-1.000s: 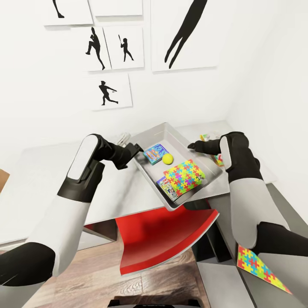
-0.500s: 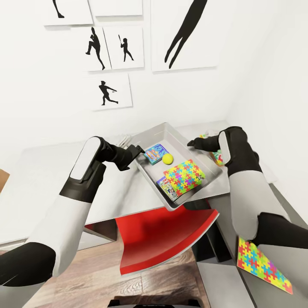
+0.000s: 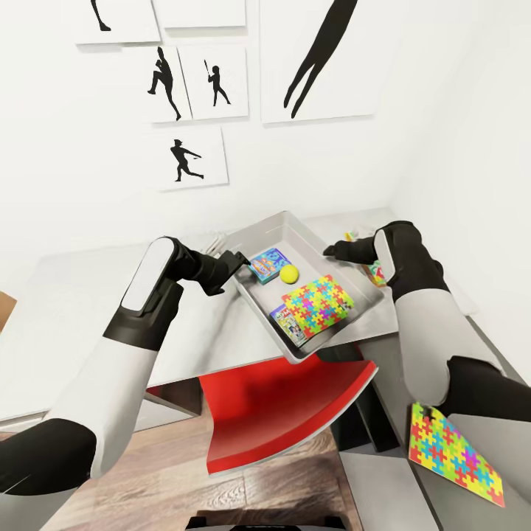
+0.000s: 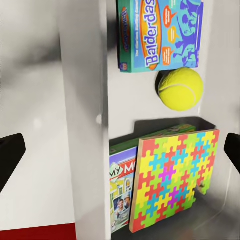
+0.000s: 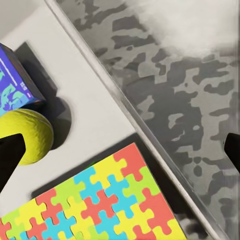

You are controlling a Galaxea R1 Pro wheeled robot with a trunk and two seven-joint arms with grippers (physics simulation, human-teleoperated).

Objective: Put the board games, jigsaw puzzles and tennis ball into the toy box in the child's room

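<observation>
While the toy box (image 3: 313, 243) on the bench (image 3: 66, 310) already holds two board games, the tennis ball (image 3: 289, 274) and one jigsaw puzzle (image 3: 318, 301), the head view shows another puzzle (image 3: 453, 453) lying low at the right and a game (image 3: 374, 271) behind the right arm; fetching these seems next. From the left wrist, "Balderdash" (image 4: 160, 32) and Monopoly (image 4: 120, 192) read clearly; the left pincer (image 4: 120, 150) gapes wide, empty. From the right wrist, the right pincer (image 5: 120, 150) likewise spreads empty over the box rim.
</observation>
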